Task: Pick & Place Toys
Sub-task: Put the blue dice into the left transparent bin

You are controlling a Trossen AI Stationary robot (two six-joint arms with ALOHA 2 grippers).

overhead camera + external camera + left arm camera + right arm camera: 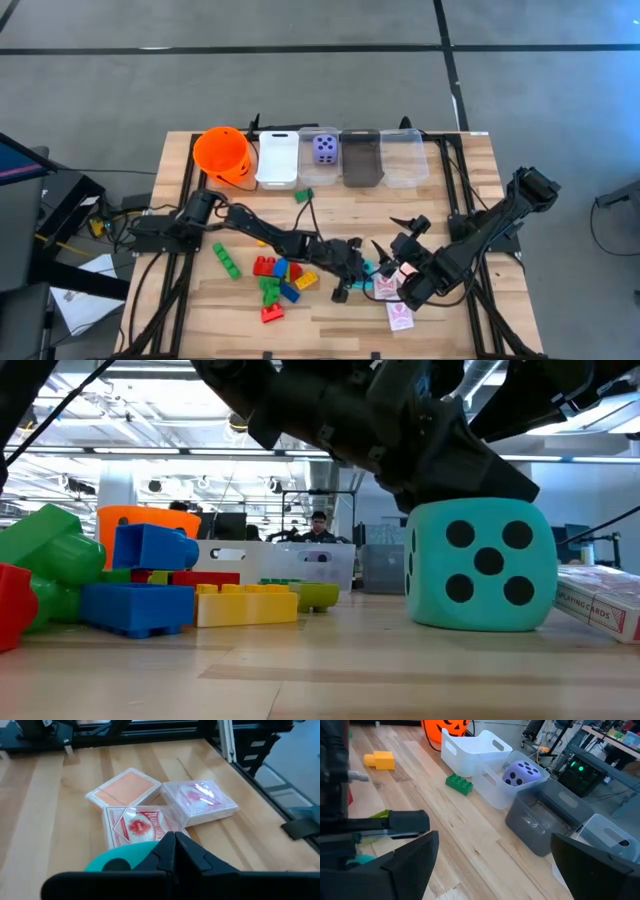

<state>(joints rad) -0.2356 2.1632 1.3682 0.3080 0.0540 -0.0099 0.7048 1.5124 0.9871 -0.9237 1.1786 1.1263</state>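
Observation:
A teal dotted die stands on the table to the left of three red-and-white card decks. My left gripper is shut and lies over the die's top; it also shows from above. A heap of red, blue, yellow and green bricks lies to its left. One green brick lies apart, another near the bins. A purple die sits in a clear bin. My right gripper hangs open above the table behind the cards, touching nothing. My left gripper rests its shut fingers on the teal die's top face. They come slanting down from the table's left. The die stands flat on the table, a five-dot face toward the near edge. The exact spot of touch is hidden under the gripper.
An orange pumpkin bucket and a row of bins stand along the far edge: white, clear, grey, clear. One card deck lies near the front edge. Bare wood shows on the table's left side.

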